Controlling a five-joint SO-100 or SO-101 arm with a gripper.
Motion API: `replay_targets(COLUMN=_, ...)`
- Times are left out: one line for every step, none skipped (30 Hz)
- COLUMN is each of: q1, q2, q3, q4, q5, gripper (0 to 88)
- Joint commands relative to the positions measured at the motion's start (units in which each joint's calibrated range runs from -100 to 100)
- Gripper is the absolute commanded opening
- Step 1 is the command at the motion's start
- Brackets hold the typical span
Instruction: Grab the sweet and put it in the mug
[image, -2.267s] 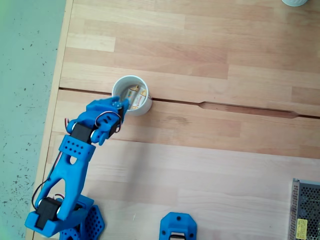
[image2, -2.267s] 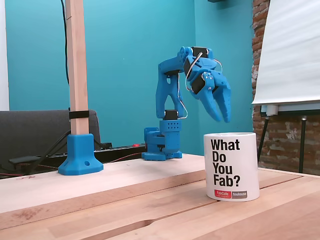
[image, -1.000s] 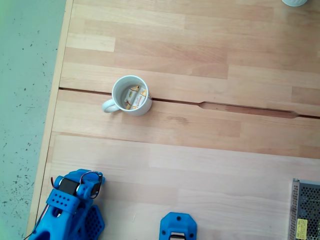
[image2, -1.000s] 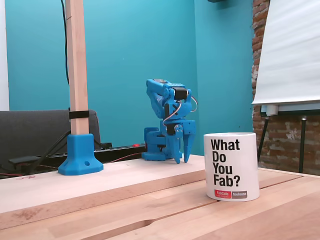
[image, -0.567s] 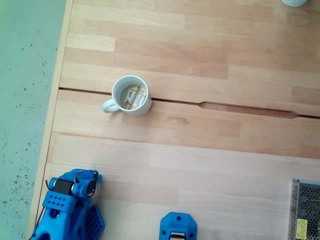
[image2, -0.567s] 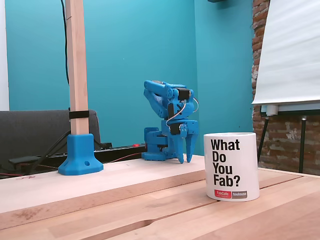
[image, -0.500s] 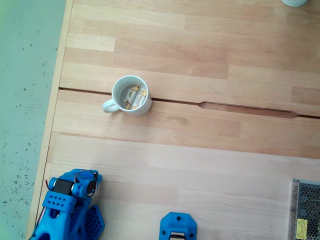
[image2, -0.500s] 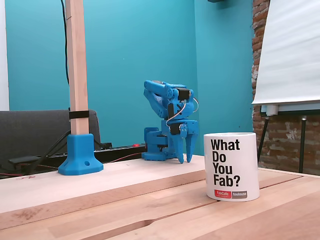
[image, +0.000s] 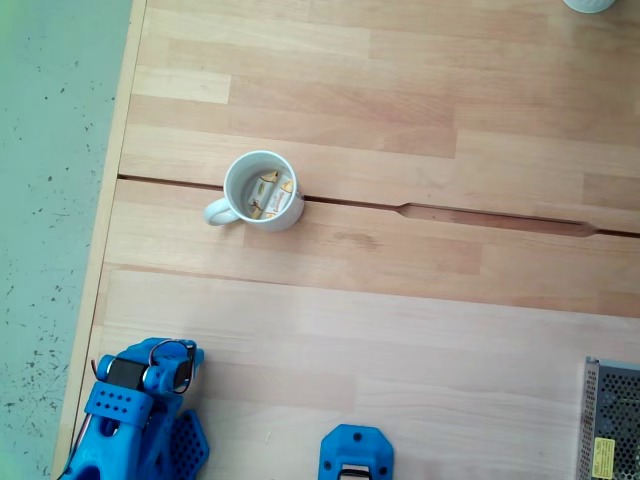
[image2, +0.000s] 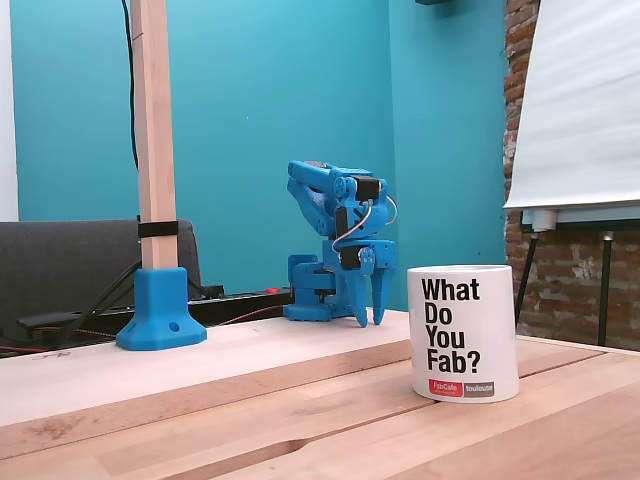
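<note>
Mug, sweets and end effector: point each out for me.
mug (image2: 463, 330): a fixed view, printed side wall.
sweets (image: 268, 192): a fixed view, wrappers lying inside the mug.
end effector (image2: 369, 320): a fixed view, midway between its down-pointing fingertips.

One looks straight down, one table-level; both share the mug (image: 263, 191) (image2: 463, 332)

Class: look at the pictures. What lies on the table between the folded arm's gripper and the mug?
Nothing: in the top-down fixed view, only bare wooden table separates the gripper from the mug.

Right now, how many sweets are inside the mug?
2. Both sweets lie side by side on the bottom of the mug, one nearer the far rim, the other beside it. More could hide underneath.
</note>
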Motion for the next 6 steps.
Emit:
replay_targets(q1=-1.2, q2=0.7, q3=3.5, q4=-0.4, q5=0.0, gripper=11.2)
replay_targets(q1=-1.2, q2=0.7, q3=3.5, q4=-0.4, q5=0.0, gripper=11.2)
replay_targets(q1=-1.2, q2=0.7, q3=3.5, q4=-0.4, q5=0.0, gripper=11.3)
replay_targets(q1=-1.2, q2=0.7, q3=3.5, q4=-0.4, q5=0.0, gripper=11.3)
replay_targets(q1=-1.2, q2=0.7, q3=3.5, q4=-0.4, q5=0.0, gripper=11.3)
replay_targets(q1=-1.2, q2=0.7, q3=3.5, q4=-0.4, q5=0.0, gripper=11.3)
